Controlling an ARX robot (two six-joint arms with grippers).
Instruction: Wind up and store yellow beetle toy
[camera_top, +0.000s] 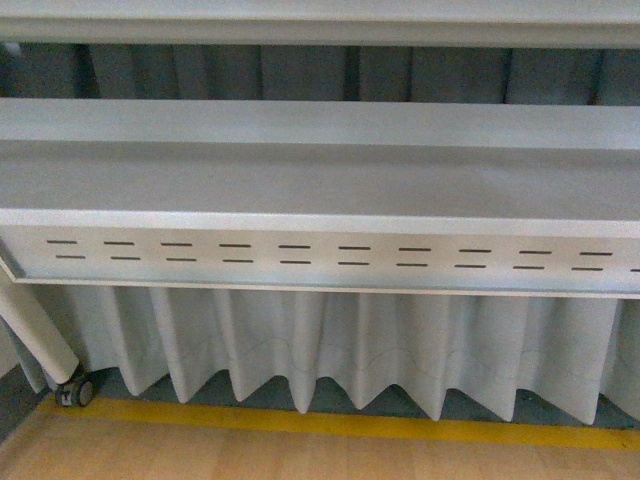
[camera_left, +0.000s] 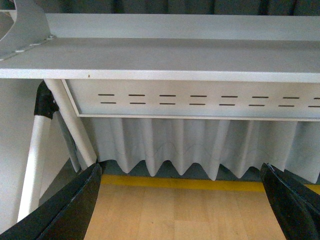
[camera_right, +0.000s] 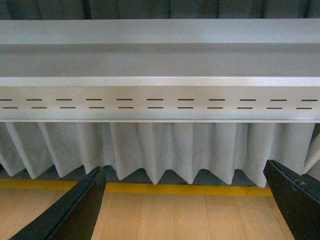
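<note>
Two grippers show only in their own wrist views, and both stand wide open with nothing between their fingers. Starting at the left, the left gripper (camera_left: 181, 171) has its black fingers (camera_left: 75, 205) spread to the two sides of its view. It hangs over a wooden floor (camera_left: 180, 210) and faces a white table leg (camera_left: 75, 127) and the grey tabletop (camera_left: 175, 55).

In the front view we see neither arm. At far left the table leg slants down to a small caster (camera_top: 75, 392). Across the middle runs the bare tabletop. Under its front edge sits a pale panel (camera_top: 320, 255) cut with two rows of short slots. A pleated white skirt (camera_top: 330, 340) hangs below the panel, and its hem ends just above a yellow floor line (camera_top: 330, 425). Dark curtains (camera_top: 300, 72) close off the back.

Further right, the right gripper (camera_right: 185, 169) has its fingers (camera_right: 80, 205) just as far apart, and it faces the same panel and skirt.

We cannot tell where the yellow beetle toy is; none of the three views shows it.
</note>
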